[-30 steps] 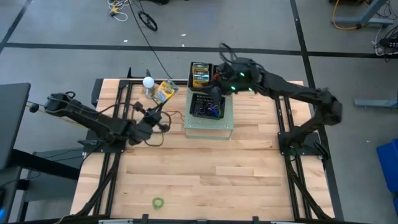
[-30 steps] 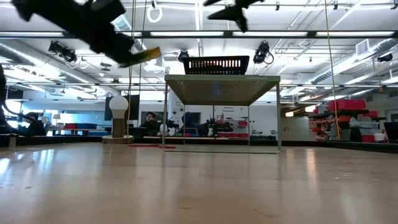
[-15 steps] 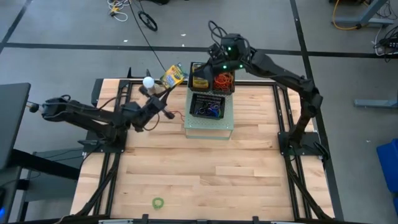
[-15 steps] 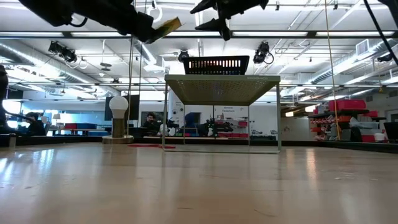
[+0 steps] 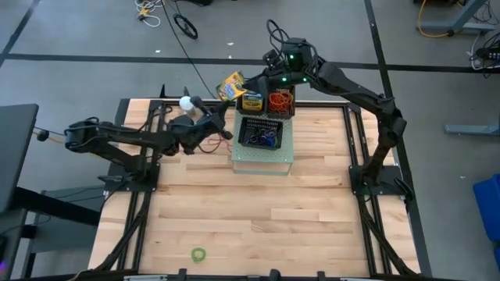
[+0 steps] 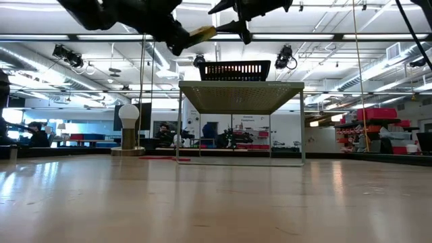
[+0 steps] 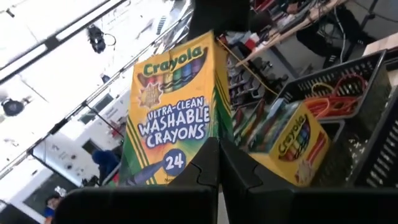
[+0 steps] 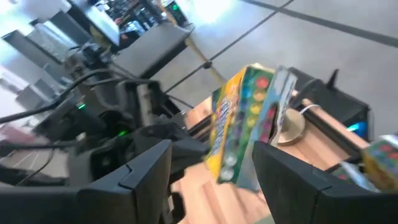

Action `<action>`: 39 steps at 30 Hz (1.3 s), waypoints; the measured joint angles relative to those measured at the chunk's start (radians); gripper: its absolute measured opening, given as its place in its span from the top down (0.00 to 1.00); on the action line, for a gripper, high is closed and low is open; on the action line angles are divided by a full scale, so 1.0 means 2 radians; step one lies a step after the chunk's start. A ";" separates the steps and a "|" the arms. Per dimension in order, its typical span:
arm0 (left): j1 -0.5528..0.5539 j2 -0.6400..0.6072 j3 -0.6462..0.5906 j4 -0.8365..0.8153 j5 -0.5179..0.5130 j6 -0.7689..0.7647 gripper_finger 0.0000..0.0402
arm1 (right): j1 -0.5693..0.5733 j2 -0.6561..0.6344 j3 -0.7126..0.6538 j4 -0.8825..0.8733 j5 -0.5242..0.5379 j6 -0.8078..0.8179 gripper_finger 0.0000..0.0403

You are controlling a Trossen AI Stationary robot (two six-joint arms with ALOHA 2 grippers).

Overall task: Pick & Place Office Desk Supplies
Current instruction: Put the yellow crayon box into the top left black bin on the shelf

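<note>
The left gripper (image 5: 221,101) pinches a crayon box (image 5: 232,84) by one end, holding it aloft just beside the rear black basket (image 5: 266,101). Being light, stiff cardboard, it probably tolerates this narrow end grip, though it could pivot. The right gripper (image 5: 269,74), fingers partly open and empty, hovers beyond the basket.
</note>
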 joint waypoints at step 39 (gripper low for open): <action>0.025 0.005 0.020 -0.027 0.012 -0.051 0.78 | -0.010 0.013 -0.007 0.044 0.027 -0.072 0.81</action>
